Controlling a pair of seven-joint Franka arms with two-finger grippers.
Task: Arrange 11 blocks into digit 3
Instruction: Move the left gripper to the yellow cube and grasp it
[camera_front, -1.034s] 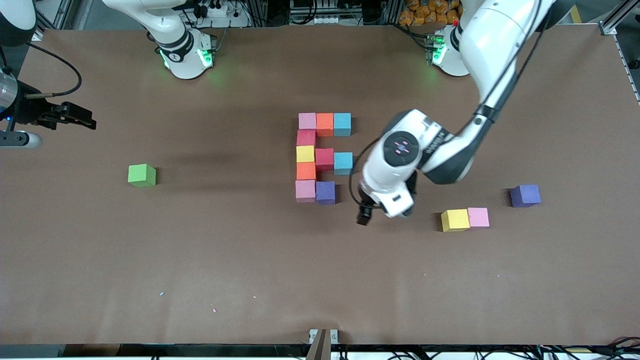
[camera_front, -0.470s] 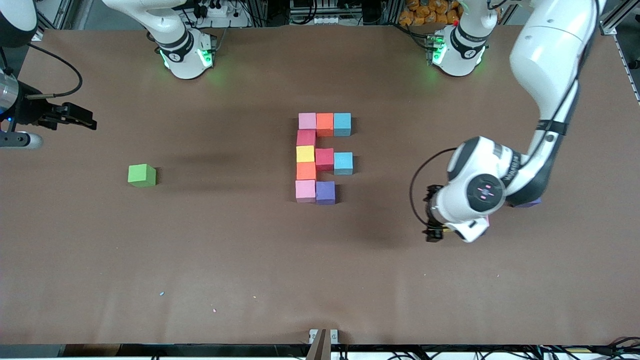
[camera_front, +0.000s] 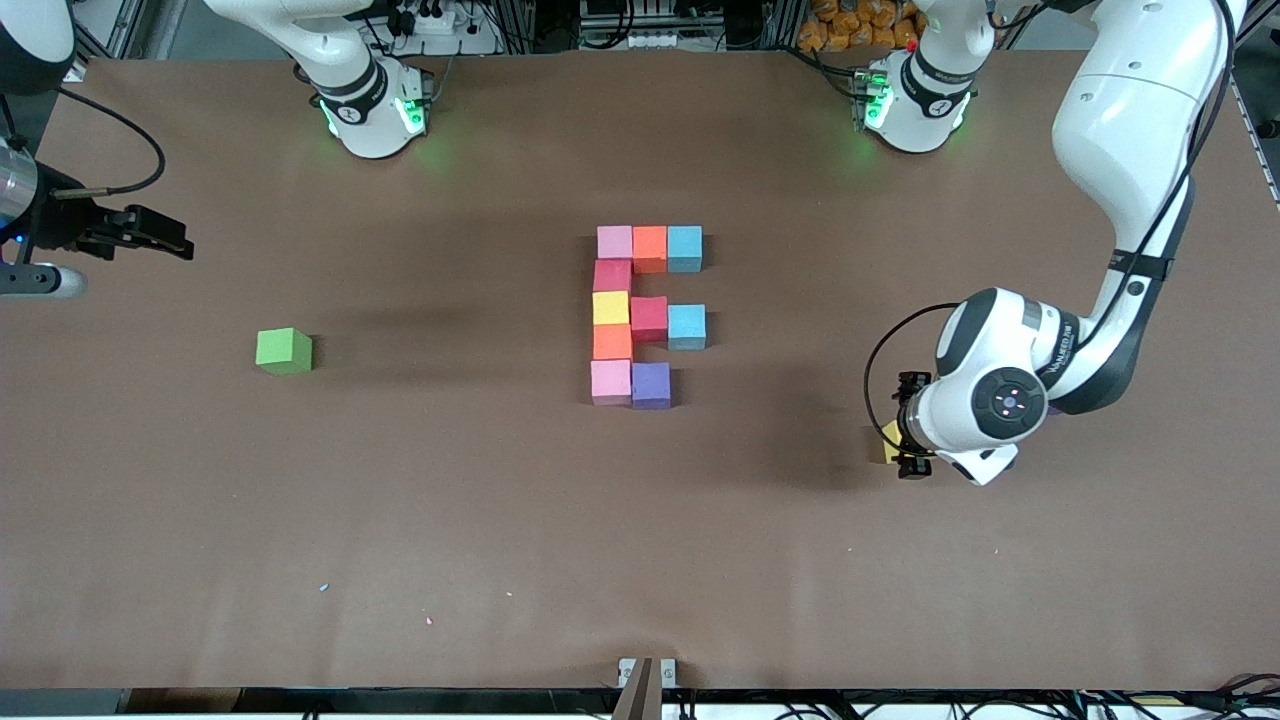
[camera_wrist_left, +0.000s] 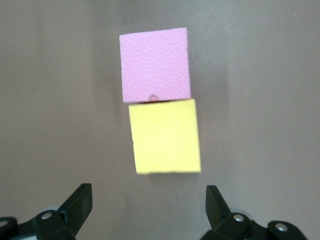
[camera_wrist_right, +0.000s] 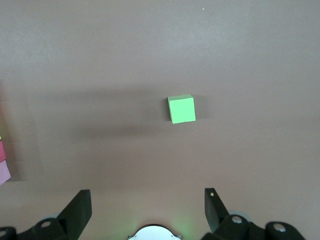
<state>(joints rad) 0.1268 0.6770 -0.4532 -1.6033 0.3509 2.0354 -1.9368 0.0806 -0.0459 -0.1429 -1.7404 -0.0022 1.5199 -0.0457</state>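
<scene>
Moved: the left arm has swung away from the block figure toward its own end of the desk; its left gripper now hangs over the loose yellow block, where a second ago it was beside the figure's purple block.
Left jaws: spread wide and empty in the left wrist view, both fingertips short of the yellow block, touching nothing.
Loose pair: the yellow block and a pink block lie touching, side by side on the desk; in the front view the arm hides the pink one and most of the yellow.
Third loose block: hidden under the left arm in the front view, so its place cannot be told.
Block figure: ten blocks mid-desk. Farthest row from the front camera: pink, orange, light blue. A column runs nearer from the pink: dark red, yellow, orange, pink. A dark red block and a light blue block form the middle row. The purple block touches the nearest pink.
Unchanged: the figure's blocks lie as before.
Right gripper: waits above the right arm's end of the desk, jaws released and empty.
Green cube: alone on the desk, well apart from the figure, toward the right arm's end.
</scene>
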